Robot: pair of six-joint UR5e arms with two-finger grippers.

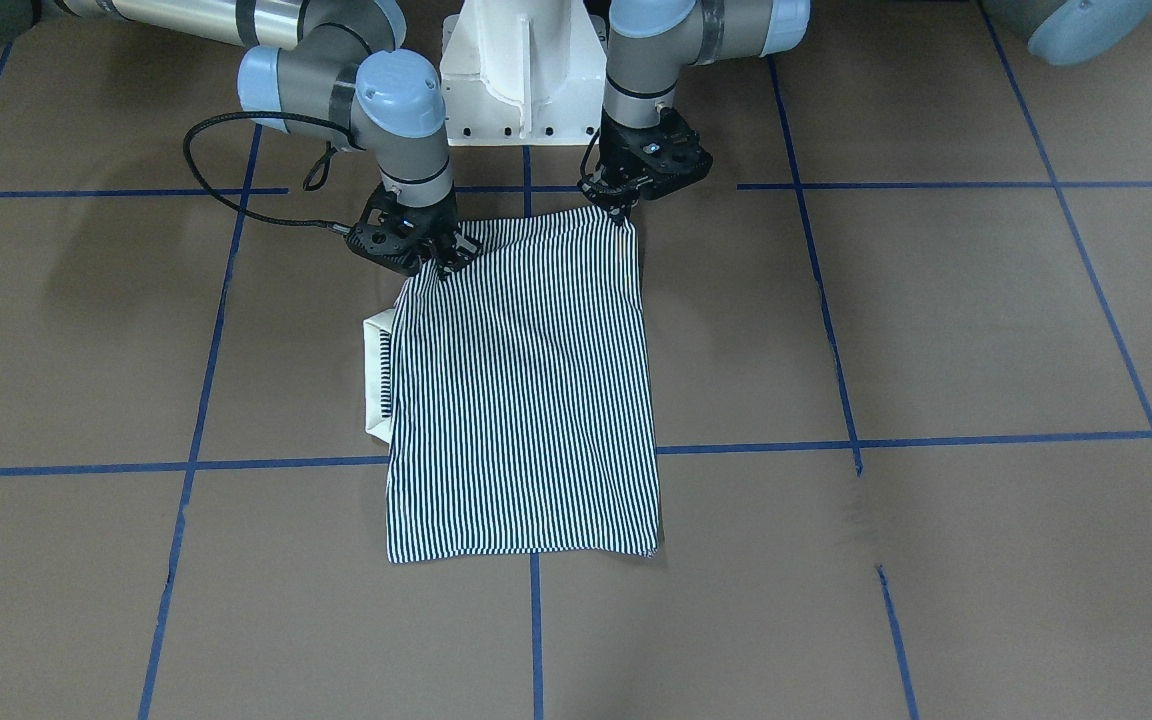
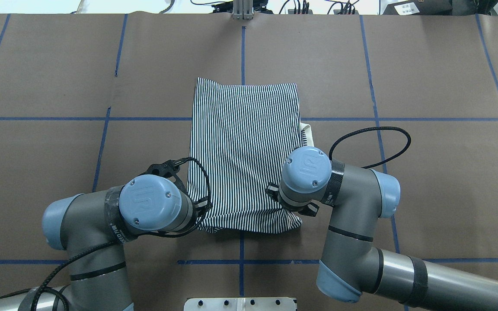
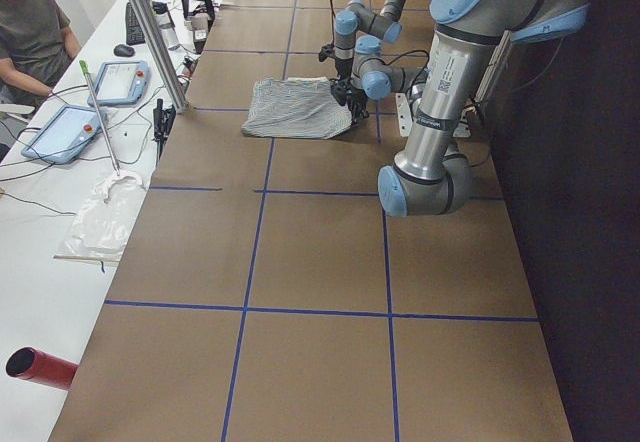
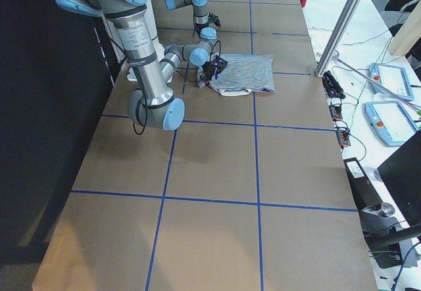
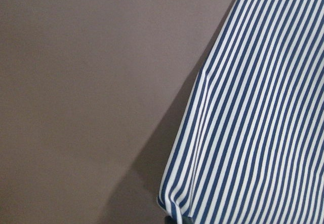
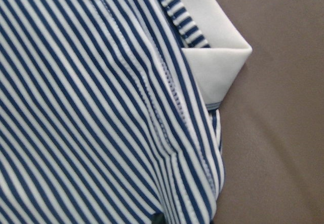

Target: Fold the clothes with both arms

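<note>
Now: left pincer (image 1: 624, 212) clamped on a corner of the shirt (image 1: 526, 400), right pincer still closing on another. It lies flat on the worktop (image 1: 936, 330), stretching away from both. Best lift level, carry corners forward together, cloth taut.

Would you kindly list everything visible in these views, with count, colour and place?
navy-and-white striped polo shirt: one, folded, table centre; its cream collar pokes out on the robot's right.
brown paper-covered table: one, crossed by blue tape lines.
white pedestal base: one, between the arms.
blue-edged tablets: two, on the white side bench.
red cylinder: one, at the bench's near end.
seated person: one, dark top, beside the bench.
grey robot arms with light-blue caps: two; black left gripper and right gripper, the left shut on the shirt's robot-side edge, the right still closing on it.
</note>
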